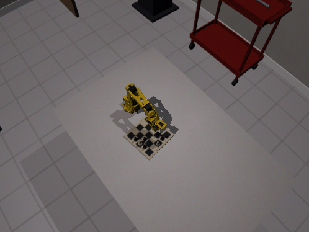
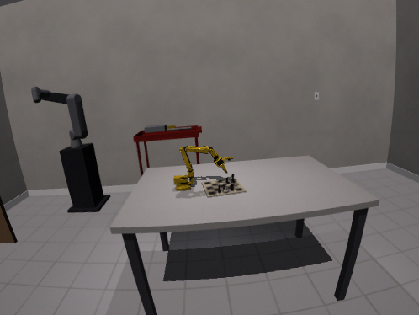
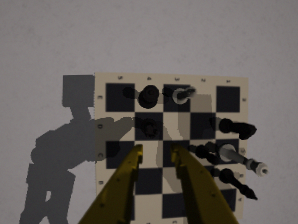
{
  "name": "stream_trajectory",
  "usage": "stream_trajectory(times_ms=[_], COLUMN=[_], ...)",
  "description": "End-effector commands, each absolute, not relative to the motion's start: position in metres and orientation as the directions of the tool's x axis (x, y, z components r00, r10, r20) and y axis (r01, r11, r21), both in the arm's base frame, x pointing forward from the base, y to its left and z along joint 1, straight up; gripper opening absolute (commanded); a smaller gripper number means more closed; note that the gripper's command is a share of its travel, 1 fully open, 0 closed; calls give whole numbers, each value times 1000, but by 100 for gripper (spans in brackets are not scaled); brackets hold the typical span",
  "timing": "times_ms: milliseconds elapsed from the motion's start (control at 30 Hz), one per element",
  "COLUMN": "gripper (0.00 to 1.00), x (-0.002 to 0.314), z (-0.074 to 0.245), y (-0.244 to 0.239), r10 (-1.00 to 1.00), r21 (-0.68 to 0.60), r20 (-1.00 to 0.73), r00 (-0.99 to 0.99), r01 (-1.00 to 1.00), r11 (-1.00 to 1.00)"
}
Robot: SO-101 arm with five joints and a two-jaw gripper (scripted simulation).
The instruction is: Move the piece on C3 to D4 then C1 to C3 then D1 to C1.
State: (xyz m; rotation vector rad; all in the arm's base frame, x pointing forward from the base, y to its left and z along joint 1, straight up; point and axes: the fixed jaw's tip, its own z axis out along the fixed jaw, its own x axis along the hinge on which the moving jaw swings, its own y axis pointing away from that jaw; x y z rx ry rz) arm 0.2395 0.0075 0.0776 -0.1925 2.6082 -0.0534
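Observation:
The small chessboard (image 3: 168,145) lies on the table under my arm; it also shows in the top view (image 1: 149,138) and the exterior view (image 2: 223,186). In the wrist view a black piece (image 3: 149,96) and a white piece (image 3: 182,94) stand in the far row, and another black piece (image 3: 148,127) stands one row nearer. At the right side stand black pieces (image 3: 236,128) (image 3: 207,151) (image 3: 236,183) and a white piece (image 3: 241,160). My gripper (image 3: 156,150) hangs above the board's near middle, its fingers narrow with nothing between them. It also shows in the top view (image 1: 156,124).
The arm's yellow base (image 1: 130,103) sits on the table behind the board. A red cart (image 1: 239,34) stands beyond the table. A grey robot on a black pedestal (image 2: 80,168) stands at the left of the room.

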Motion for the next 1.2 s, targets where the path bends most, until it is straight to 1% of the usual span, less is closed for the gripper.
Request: stream_trajectory(times_ms=[0, 167, 233, 367, 733, 800, 1167], gripper=[12, 12, 12, 12, 12, 12, 12], x=[241, 241, 241, 241, 239, 239, 236], z=[84, 84, 84, 85, 85, 85, 87], y=[2, -2, -2, -7, -24, -24, -46], r10=[-202, -301, -301, -394, -675, -675, -908], r21=[-115, -175, -175, -230, -392, -392, -506], r20=[-510, -493, -493, -469, -346, -346, -130], r00=[-836, -816, -816, -790, -651, -651, -398], r01=[-167, -247, -247, -322, -554, -554, -761], r11=[979, 953, 953, 919, 735, 735, 406])
